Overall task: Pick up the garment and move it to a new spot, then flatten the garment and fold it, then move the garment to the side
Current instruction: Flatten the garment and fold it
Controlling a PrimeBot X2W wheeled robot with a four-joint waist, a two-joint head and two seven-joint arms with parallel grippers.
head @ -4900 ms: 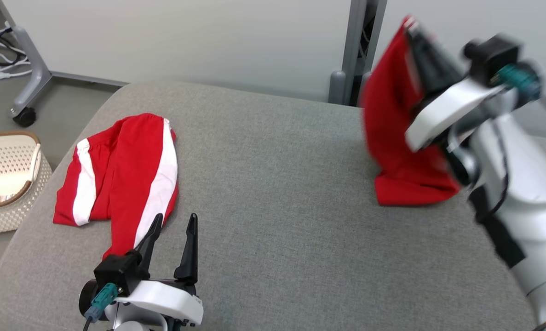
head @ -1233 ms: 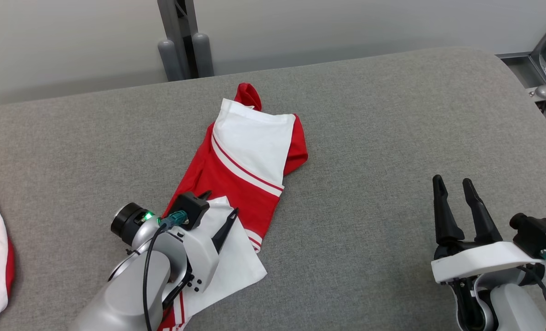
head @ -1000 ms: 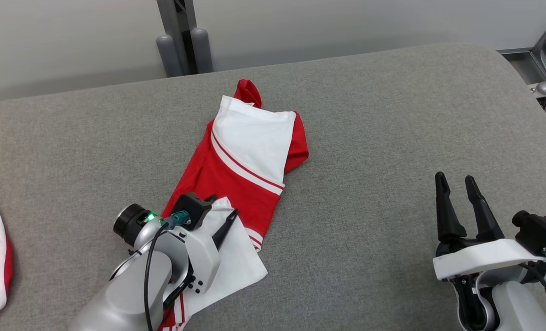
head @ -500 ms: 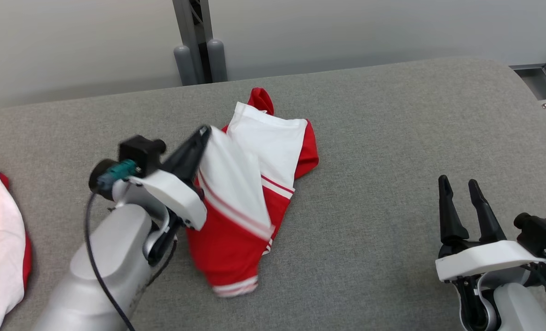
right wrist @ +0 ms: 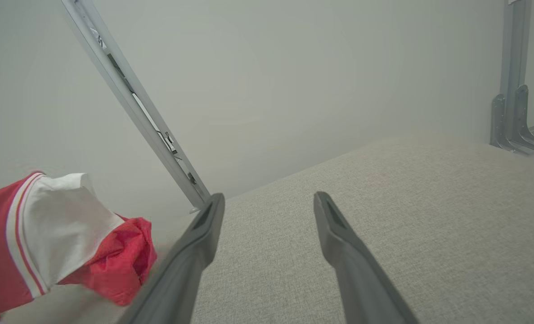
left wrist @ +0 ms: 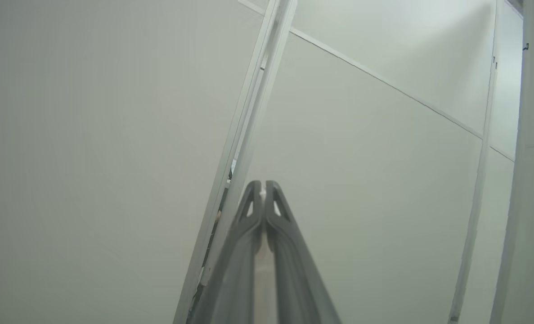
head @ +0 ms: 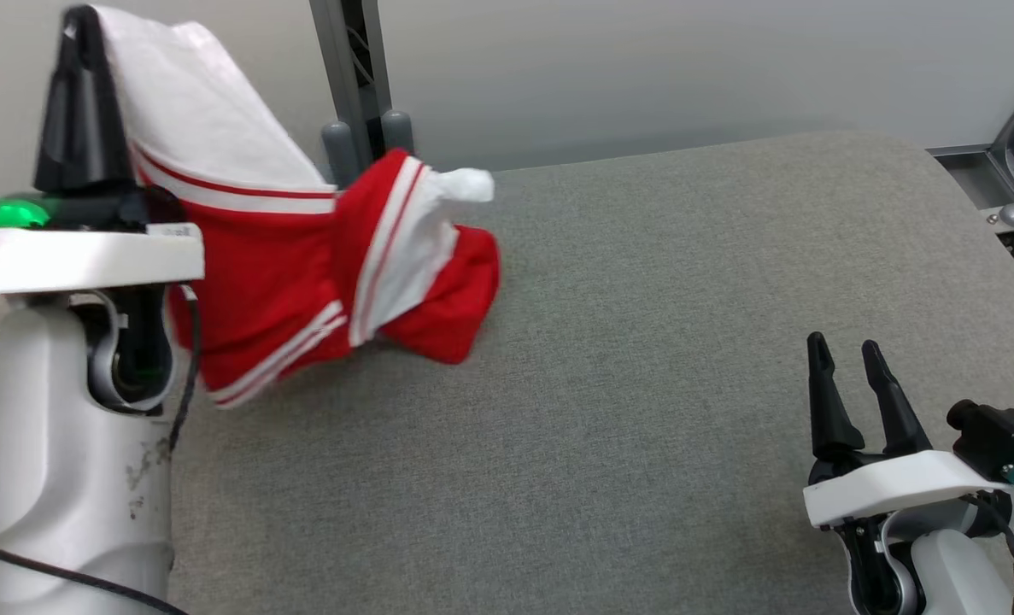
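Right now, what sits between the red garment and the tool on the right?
Nothing: only bare grey cushion lies between the garment and the right tool, as the head view shows.

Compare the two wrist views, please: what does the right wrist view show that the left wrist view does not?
Right wrist view: the right gripper with its fingers apart, the gray cushion under them, and the red and white garment hanging at the left edge.
Left wrist view: the left gripper with its fingers pressed together, a thin pale strip between them that is probably cloth, and a slanted panel seam.
Both: a pale wall and a slanted metal post behind the fingers.
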